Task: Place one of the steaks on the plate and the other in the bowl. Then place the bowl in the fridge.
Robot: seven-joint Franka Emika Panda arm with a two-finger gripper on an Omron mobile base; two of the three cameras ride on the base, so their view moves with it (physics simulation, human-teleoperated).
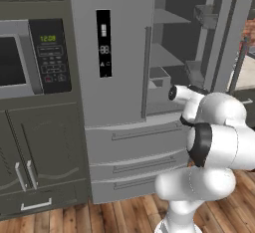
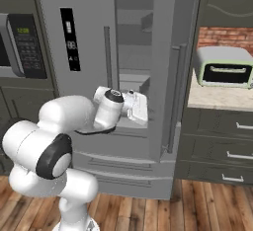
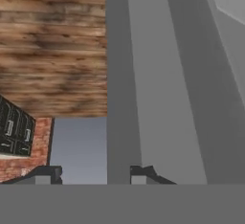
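The grey steel fridge (image 1: 119,53) (image 2: 84,27) stands in front of me, its left door shut and its right door (image 2: 165,77) (image 1: 224,33) swung open, showing grey shelves inside. My gripper (image 2: 143,109) is at the mouth of that opening, about level with the lowest shelf. In the hand view the gripper (image 3: 94,174) has its two fingertips apart with nothing between them, looking along a grey fridge panel (image 3: 158,98) towards the wooden floor. The steaks, the plate and the bowl are out of view.
A dark built-in microwave (image 1: 30,58) (image 2: 24,42) sits left of the fridge above grey cabinets (image 1: 40,152). Right of the open door, a pale green toaster oven (image 2: 222,67) stands on a counter over drawers (image 2: 232,151). Wooden floor (image 1: 124,212) lies below.
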